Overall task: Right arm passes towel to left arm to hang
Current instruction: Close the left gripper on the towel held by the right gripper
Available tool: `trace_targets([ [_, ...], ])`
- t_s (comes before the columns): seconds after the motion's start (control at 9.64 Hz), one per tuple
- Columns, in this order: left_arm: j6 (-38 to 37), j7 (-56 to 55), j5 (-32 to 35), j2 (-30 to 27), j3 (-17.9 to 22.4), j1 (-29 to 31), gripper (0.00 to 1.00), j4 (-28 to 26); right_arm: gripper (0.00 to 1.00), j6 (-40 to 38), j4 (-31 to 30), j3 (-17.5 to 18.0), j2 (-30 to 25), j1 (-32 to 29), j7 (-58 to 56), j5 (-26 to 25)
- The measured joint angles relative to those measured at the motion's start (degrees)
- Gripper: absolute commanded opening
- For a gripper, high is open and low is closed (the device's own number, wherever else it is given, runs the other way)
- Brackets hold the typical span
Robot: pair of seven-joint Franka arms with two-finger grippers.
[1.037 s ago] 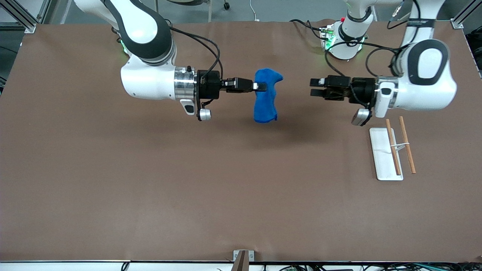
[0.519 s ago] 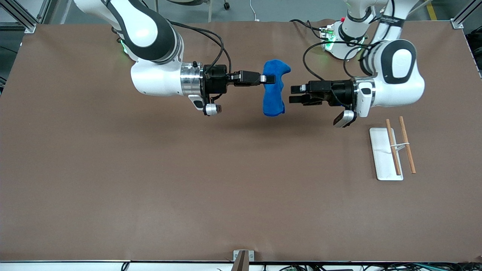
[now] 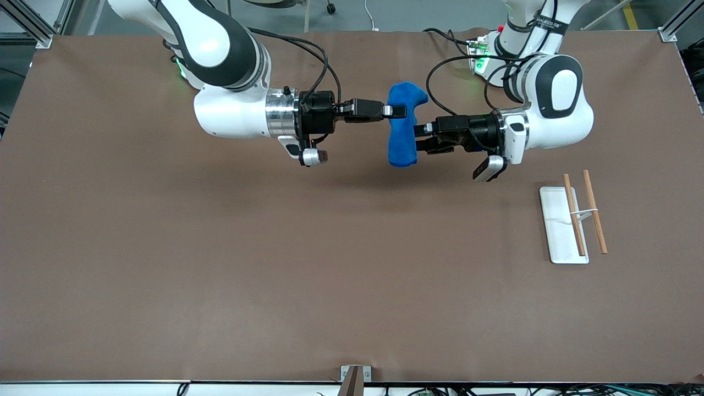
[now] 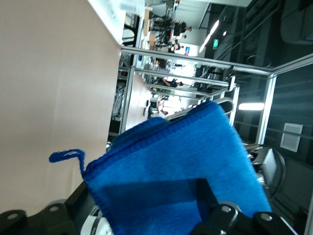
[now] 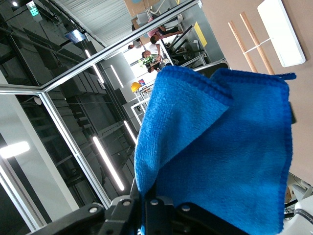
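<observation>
The blue towel hangs in the air over the table's middle, folded and bunched. My right gripper is shut on the towel's upper part. In the right wrist view the jaws pinch the towel. My left gripper is level with the towel's lower half, open, with one finger on each side of the cloth's edge. In the left wrist view the towel fills the space between the spread fingers of that gripper. A thin blue loop sticks out from one corner.
A white rack tray with two wooden rods stands toward the left arm's end of the table, nearer the front camera than the left arm. It also shows in the right wrist view. Brown table surface lies all around.
My left arm has swung toward the towel, and its open fingers now reach the cloth. My right arm has moved the towel slightly toward the left arm's end.
</observation>
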Motion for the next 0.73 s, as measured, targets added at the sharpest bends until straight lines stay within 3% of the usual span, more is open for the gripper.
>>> trace_targets([
  [0.31, 2.16, 0.04, -3.66, -1.88, 0.02, 0.35, 0.10, -0.12, 0.00, 0.00, 0.05, 0.02, 0.01, 0.03, -0.16, 0.14],
  [0.41, 2.38, 0.04, -3.67, -2.22, 0.02, 0.43, 0.00, -0.20, 0.00, 0.00, 0.05, 0.02, 0.02, 0.03, -0.19, 0.25],
  [0.73, 3.76, 0.07, -3.68, -2.65, 0.08, 0.50, 0.00, -0.29, 0.00, 0.00, 0.14, 0.03, 0.03, 0.03, -0.24, 0.43],
])
